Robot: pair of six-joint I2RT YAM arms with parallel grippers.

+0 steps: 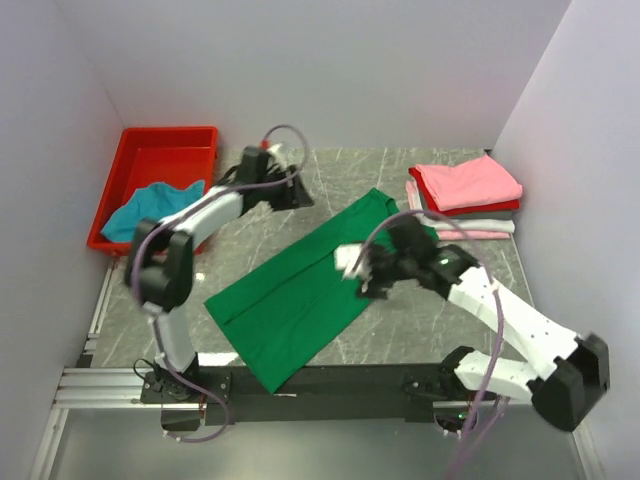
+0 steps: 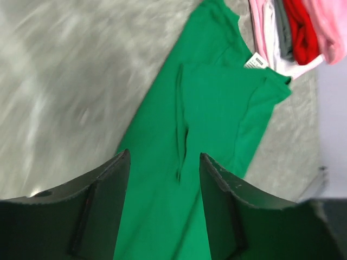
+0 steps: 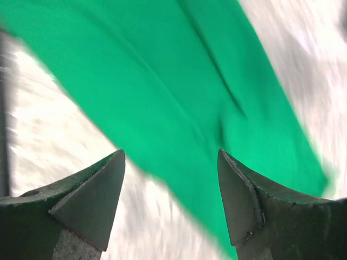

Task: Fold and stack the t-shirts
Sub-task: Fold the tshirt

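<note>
Quick status from the arms' side. The green t-shirt (image 1: pixel 300 295) is laid out on the worktop (image 1: pixel 420 320) as a long diagonal strip. Its sides look folded in, and its white neck label (image 2: pixel 256 60) shows at the far end. My right claw (image 3: pixel 171 160) hovers over the shirt's right edge, about halfway along, jaws wide apart and nothing in them. My left claw (image 2: pixel 164 165) is up off the shirt's far left side, also spread open and empty, looking down its length.

Progress-wise, there's a folded stack (image 1: pixel 465 195) just past the green shirt's collar end, off to its right. It has pink on top, red under that and paler ones at the bottom, so I'd say several are done.

What's left, as far as I can judge: the green one needs folding across its length and a trip onto that stack. A teal-blue shirt (image 1: pixel 150 205) sits crumpled in the red tray (image 1: pixel 165 150), well off to the green shirt's left, untouched.
</note>
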